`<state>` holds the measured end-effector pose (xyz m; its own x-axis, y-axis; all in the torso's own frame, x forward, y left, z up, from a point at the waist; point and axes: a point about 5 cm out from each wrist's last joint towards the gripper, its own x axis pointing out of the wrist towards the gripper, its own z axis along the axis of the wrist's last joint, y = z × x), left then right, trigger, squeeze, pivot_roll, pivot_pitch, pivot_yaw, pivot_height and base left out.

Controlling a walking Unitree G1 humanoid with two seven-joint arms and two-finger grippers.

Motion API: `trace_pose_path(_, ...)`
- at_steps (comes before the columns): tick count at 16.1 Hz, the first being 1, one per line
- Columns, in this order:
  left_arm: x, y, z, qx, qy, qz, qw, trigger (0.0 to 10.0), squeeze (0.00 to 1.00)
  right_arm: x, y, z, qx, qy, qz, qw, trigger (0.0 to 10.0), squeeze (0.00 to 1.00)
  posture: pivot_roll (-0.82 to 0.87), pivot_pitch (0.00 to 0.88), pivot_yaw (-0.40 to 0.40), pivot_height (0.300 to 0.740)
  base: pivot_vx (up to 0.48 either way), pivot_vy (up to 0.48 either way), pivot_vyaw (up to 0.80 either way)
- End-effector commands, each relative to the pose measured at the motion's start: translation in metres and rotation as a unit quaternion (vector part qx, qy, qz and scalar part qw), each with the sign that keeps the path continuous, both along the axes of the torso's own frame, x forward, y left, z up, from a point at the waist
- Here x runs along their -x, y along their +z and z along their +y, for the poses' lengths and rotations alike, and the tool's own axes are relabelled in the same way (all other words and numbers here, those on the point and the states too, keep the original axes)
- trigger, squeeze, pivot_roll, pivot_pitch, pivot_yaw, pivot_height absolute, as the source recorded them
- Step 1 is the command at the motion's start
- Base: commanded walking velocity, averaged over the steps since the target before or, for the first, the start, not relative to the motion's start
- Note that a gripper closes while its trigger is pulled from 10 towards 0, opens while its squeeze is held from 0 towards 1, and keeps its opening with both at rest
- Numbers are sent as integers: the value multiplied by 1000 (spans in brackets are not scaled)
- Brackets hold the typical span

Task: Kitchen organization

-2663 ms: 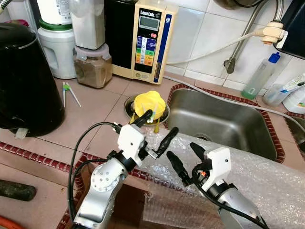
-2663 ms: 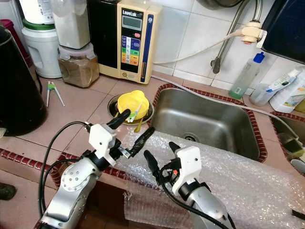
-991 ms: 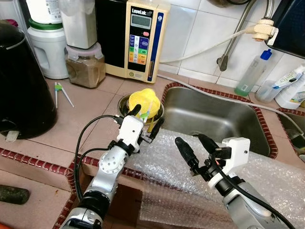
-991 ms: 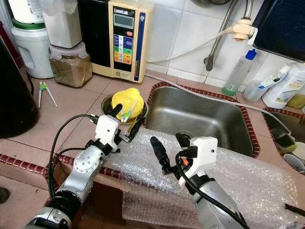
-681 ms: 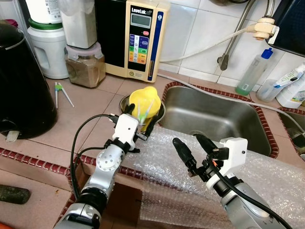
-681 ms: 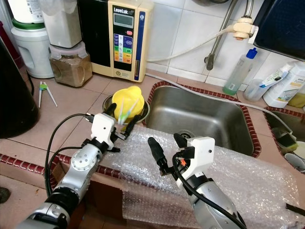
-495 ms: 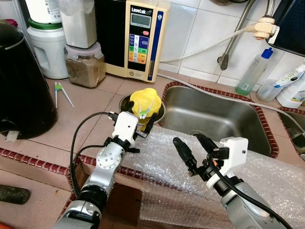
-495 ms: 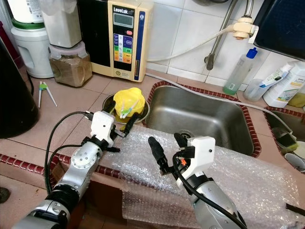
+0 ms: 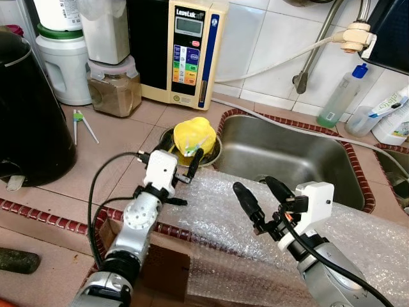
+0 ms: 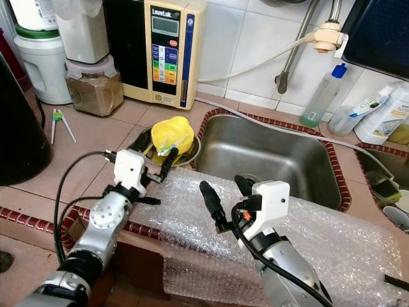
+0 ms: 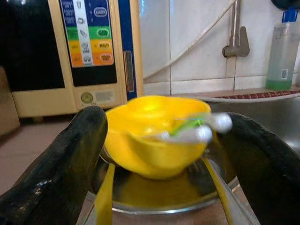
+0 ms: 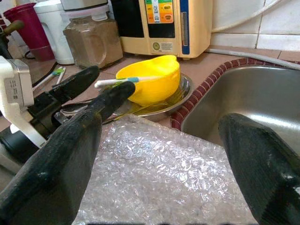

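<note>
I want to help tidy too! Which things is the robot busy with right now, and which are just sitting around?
Busy with:
- yellow bowl, in a metal dish beside the sink
- chopsticks lying across the bowl
- left gripper, open, right by the bowl
- right gripper, open, over the bubble wrap

Just sitting around:
- water machine
- spice jar
- black bin
- soap bottle

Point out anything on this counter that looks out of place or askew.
A sheet of bubble wrap is draped over the counter's front edge beside the sink, odd for a kitchen worktop. The yellow bowl sits tilted in a metal dish, with white and green utensils lying across it.
</note>
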<state>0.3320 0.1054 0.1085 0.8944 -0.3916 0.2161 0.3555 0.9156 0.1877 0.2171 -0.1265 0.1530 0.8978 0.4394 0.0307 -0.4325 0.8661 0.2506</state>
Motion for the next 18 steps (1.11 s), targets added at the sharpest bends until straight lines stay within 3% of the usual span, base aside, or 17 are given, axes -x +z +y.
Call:
trace_pose_path(1,1,-3,-6,5,-17,7,1000,10000,0,-2,0,-2,5,1,-3,1000,10000,0,68,0,-124,740,0,0,0)
trace_pose_path(6,-3,-2,-8,18,-20,22,999,10000,0,-5,4,-2,6,5,-9,1000,10000,0,65,0,-134,740,0,0,0)
trace_pose_path(7,-4,-1,-10,30,-22,26,999,3490,0,-5,4,-3,7,5,-10,1000,10000,0,65,0,-137,740,0,0,0)
trace_pose_path(8,-4,-1,-10,30,-22,26,999,2980,0,-6,4,-3,7,5,-10,1000,10000,0,65,0,-137,740,0,0,0)
trace_pose_path(9,-5,-2,-11,35,-22,30,999,0,0,-6,4,-3,7,4,-10,1000,10000,0,62,0,-134,740,0,0,0)
trace_pose_path(18,-8,3,-17,36,-15,20,999,0,0,-2,1,-6,7,-11,-1,1000,10000,0,39,0,-110,740,0,0,0)
